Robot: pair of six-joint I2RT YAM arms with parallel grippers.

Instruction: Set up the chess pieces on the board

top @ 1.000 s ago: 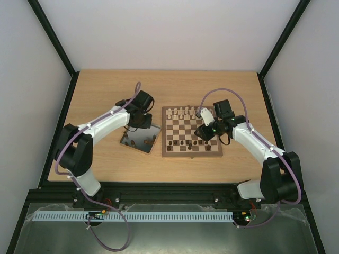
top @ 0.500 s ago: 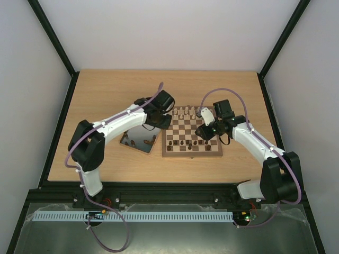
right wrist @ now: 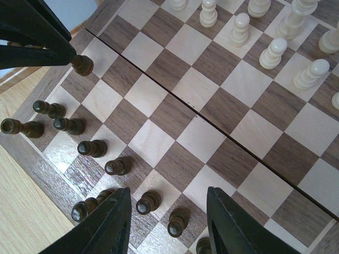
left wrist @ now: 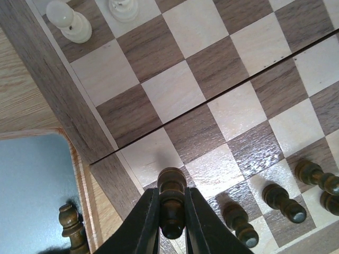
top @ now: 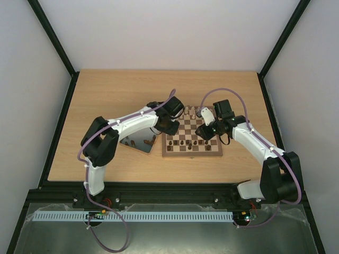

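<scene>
One dark pawn [left wrist: 172,182] is being clamped by the left gripper [left wrist: 172,200] at the board's [top: 192,154] left edge. The right gripper [right wrist: 168,193] is hovering, fingers spread apart, over the board's near rows, where other chess pieces [right wrist: 92,148] are standing. Cream pieces [right wrist: 273,53] are lining the board's far side.

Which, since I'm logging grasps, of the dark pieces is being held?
The dark piece clamped in the left gripper above the board; the other dark pieces stand free, untouched.
</scene>
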